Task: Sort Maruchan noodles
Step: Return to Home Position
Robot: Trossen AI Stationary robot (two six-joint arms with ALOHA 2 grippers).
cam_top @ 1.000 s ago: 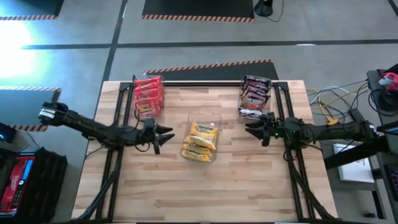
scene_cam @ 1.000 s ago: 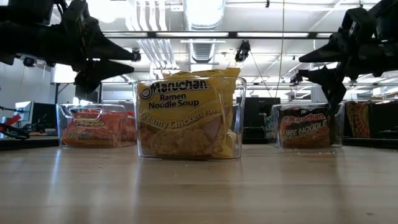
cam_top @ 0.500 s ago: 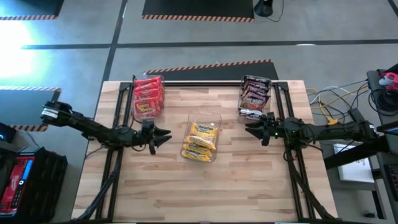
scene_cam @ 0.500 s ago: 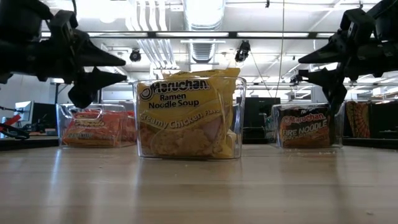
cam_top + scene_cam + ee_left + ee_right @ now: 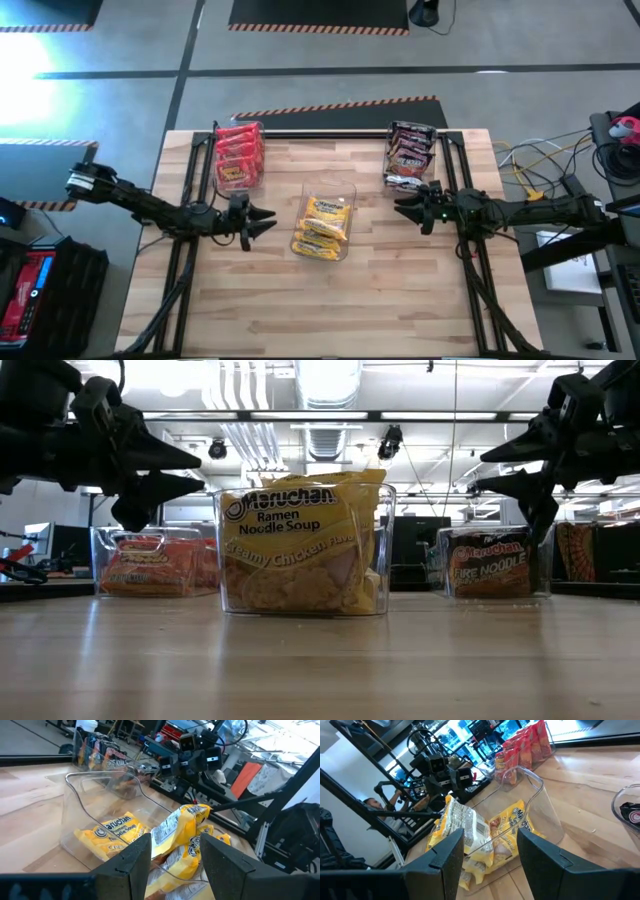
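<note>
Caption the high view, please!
Crinkly noodles sorted: red packets, yellow packets and dark packets, each in a clear plastic bin; left gripper and right gripper open.

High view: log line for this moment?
yellow packs in center bin | left fingers open, empty | right fingers open, empty

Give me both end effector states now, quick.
Left end effector: open, holding nothing.
Right end effector: open, holding nothing.

Glossy plastic packets point(image 5: 323, 222), clear plastic bins point(image 5: 330, 187), wooden table point(image 5: 300, 300).
</note>
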